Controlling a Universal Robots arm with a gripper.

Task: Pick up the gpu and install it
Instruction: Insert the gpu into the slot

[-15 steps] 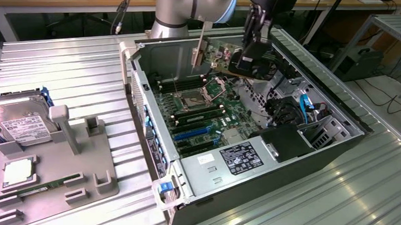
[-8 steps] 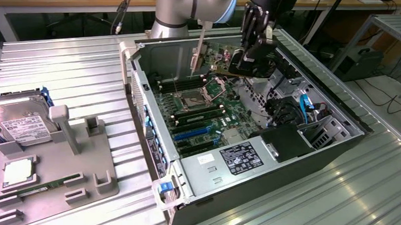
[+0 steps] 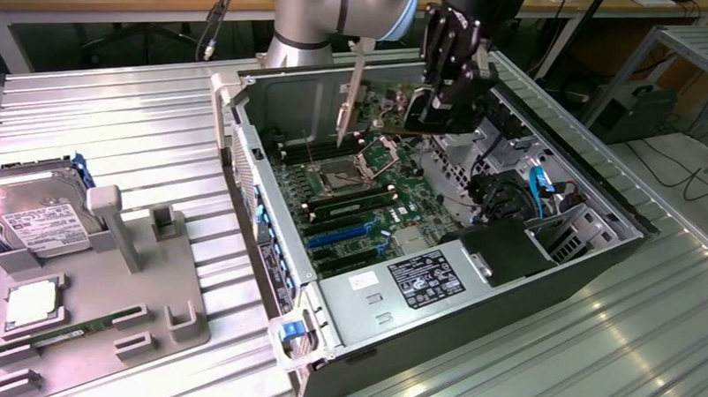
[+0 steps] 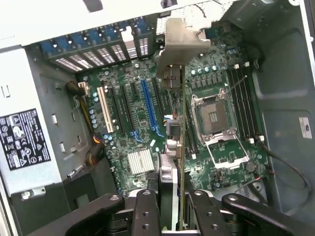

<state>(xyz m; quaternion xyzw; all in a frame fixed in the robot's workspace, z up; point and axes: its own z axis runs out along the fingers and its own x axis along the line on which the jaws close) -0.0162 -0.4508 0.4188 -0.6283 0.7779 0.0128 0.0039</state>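
My gripper (image 3: 431,113) hangs over the open computer case (image 3: 564,259), shut on the gpu (image 3: 392,120). The card is upright, with its silvery bracket (image 3: 353,93) standing vertically at the end toward the exterior view's left. In the wrist view the gpu (image 4: 181,147) appears edge-on between my gripper (image 4: 174,219) fingers, with its bracket (image 4: 179,39) at the far end. It floats above the motherboard (image 4: 147,128), apart from it, roughly between the blue slot (image 4: 150,108) and the CPU socket (image 4: 216,118).
Left of the case in the exterior view, a grey fixture (image 3: 103,296) holds a silver hard drive (image 3: 35,218), a square chip (image 3: 32,306) and a green memory stick (image 3: 73,334). A power supply (image 3: 434,276) and cables (image 3: 531,191) crowd the case's near end.
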